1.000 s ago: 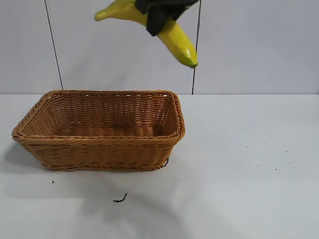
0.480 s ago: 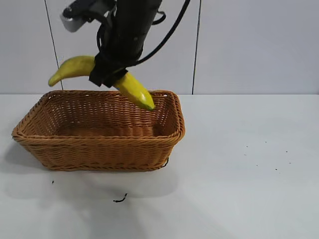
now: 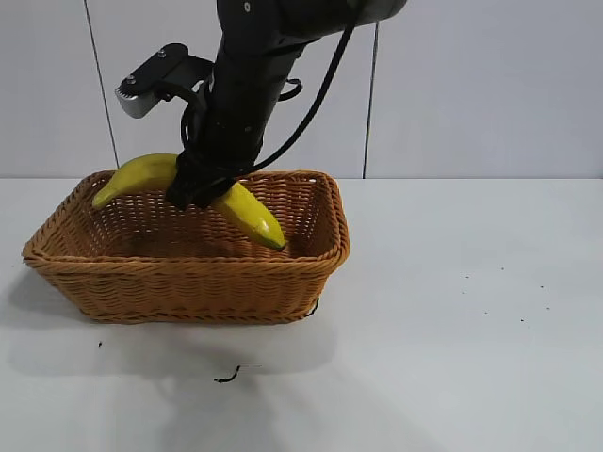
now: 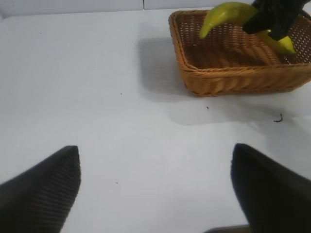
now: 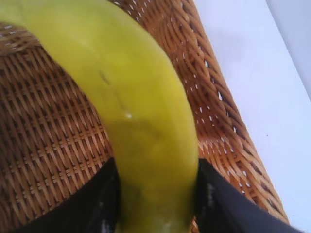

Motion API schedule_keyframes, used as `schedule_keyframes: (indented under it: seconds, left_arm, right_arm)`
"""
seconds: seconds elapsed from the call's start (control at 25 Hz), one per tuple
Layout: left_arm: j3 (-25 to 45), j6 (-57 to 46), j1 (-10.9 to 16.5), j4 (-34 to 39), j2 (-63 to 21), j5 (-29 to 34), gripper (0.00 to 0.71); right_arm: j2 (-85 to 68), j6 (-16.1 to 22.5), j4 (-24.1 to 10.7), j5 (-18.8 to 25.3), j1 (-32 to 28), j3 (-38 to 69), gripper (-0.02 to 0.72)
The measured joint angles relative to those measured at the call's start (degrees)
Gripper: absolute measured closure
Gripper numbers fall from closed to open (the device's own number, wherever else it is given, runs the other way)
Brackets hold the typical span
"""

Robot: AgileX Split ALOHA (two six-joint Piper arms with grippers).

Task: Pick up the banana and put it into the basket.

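Note:
The yellow banana (image 3: 247,213) hangs tilted in the light brown wicker basket (image 3: 188,266). Its green tip dips below the rim and its stem end reaches toward the basket's left rim. My right gripper (image 3: 198,186) comes down from above and is shut on the banana's middle. In the right wrist view the black fingers (image 5: 92,204) press both sides of the banana (image 5: 141,111) above the basket's woven floor (image 5: 48,126). My left gripper (image 4: 155,148) stays parked and open over bare table, far from the basket (image 4: 233,80) and banana (image 4: 226,12).
A small black scrap (image 3: 226,377) lies on the white table in front of the basket. A few dark specks (image 3: 521,320) dot the table on the right. A grey panelled wall stands close behind the basket.
The right arm has carried the banana down and to the left, from high above the basket's right end to inside it. The banana's tip is now below the rim.

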Motion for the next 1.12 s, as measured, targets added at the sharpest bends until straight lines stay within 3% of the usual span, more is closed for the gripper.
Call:
schedule_keyframes:
  seconds: [0.08, 0.2, 0.36, 0.8, 1.12]
  left_arm:
    - [0.0, 0.0, 0.0, 0.0, 0.0, 0.0, 0.075]
    - [0.0, 0.0, 0.0, 0.0, 0.0, 0.0, 0.075]
    - [0.0, 0.0, 0.0, 0.0, 0.0, 0.0, 0.075]
    - [0.0, 0.0, 0.0, 0.0, 0.0, 0.0, 0.075]
    - [0.0, 0.0, 0.0, 0.0, 0.0, 0.0, 0.075]
  right_arm:
    - [0.0, 0.0, 0.0, 0.0, 0.0, 0.0, 0.085]
    - [-0.9, 0.3, 0.0, 0.6, 0.0, 0.0, 0.027]
    - [-3.9, 4.7, 0.1, 4.7, -0.2, -0.7, 0.014]
    - [-5.2, 21.6, 1.3, 28.4, -7.9, -15.8, 0.014]
    - [-5.3, 25.5, 1.2, 30.2, -19.3, -17.0, 0.014]
